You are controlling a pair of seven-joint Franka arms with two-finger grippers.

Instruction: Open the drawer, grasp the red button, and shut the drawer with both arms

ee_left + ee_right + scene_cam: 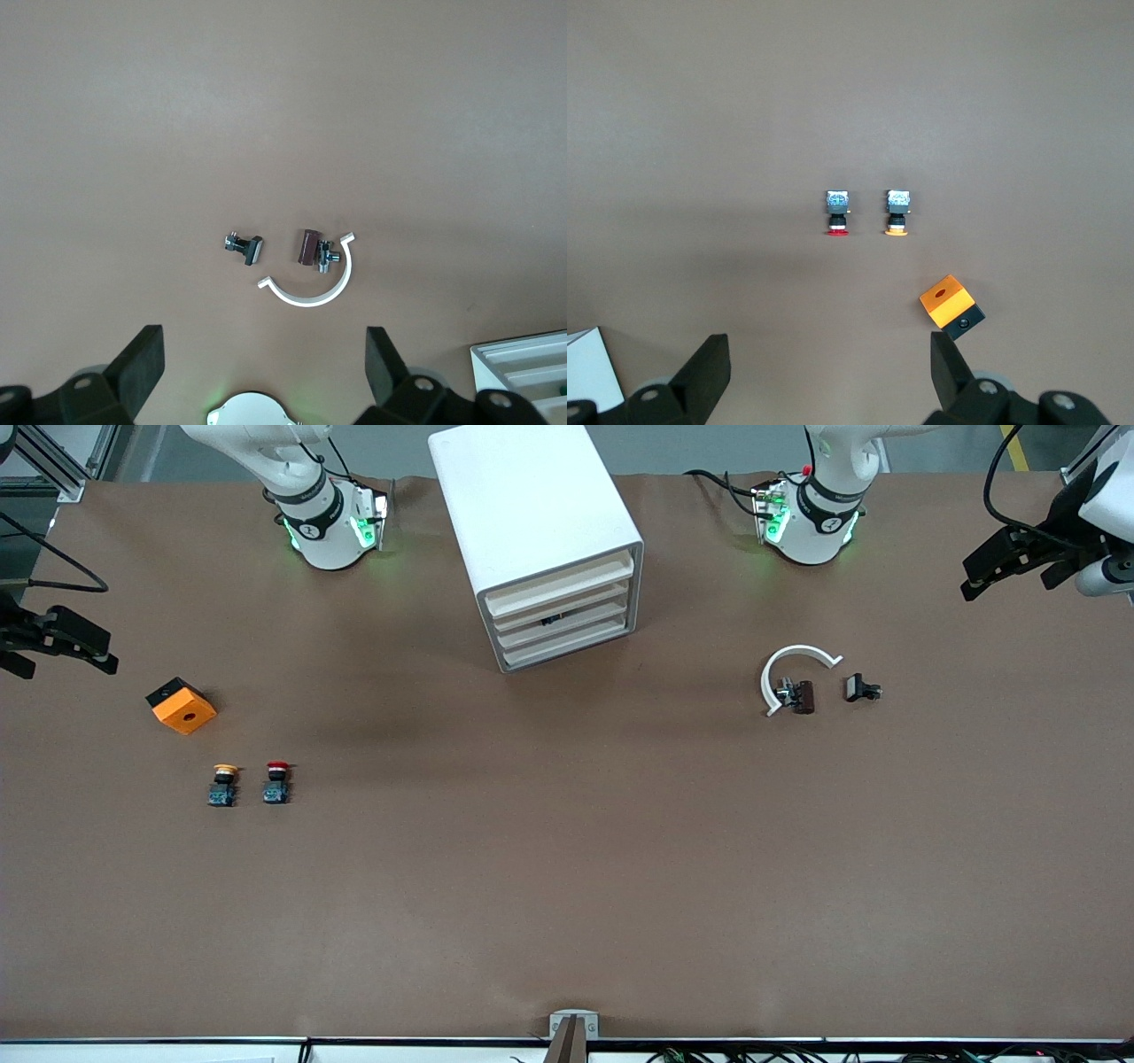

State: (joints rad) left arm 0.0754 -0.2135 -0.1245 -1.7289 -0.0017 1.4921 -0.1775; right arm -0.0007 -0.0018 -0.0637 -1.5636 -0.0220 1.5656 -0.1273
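Matt brown table, glossy white plastic drawer cabinet

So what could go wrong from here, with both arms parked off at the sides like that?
The red button stands right beside a yellow-capped twin, so the open right gripper might grab the wrong one. The cabinet sits at an angle, and its stacked drawers are closely spaced, so the open left gripper could catch the wrong drawer.

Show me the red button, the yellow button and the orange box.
red button [277, 767], front view, on its cap.
yellow button [225, 770], front view, on its cap.
orange box [183, 710], front view, on its top face.
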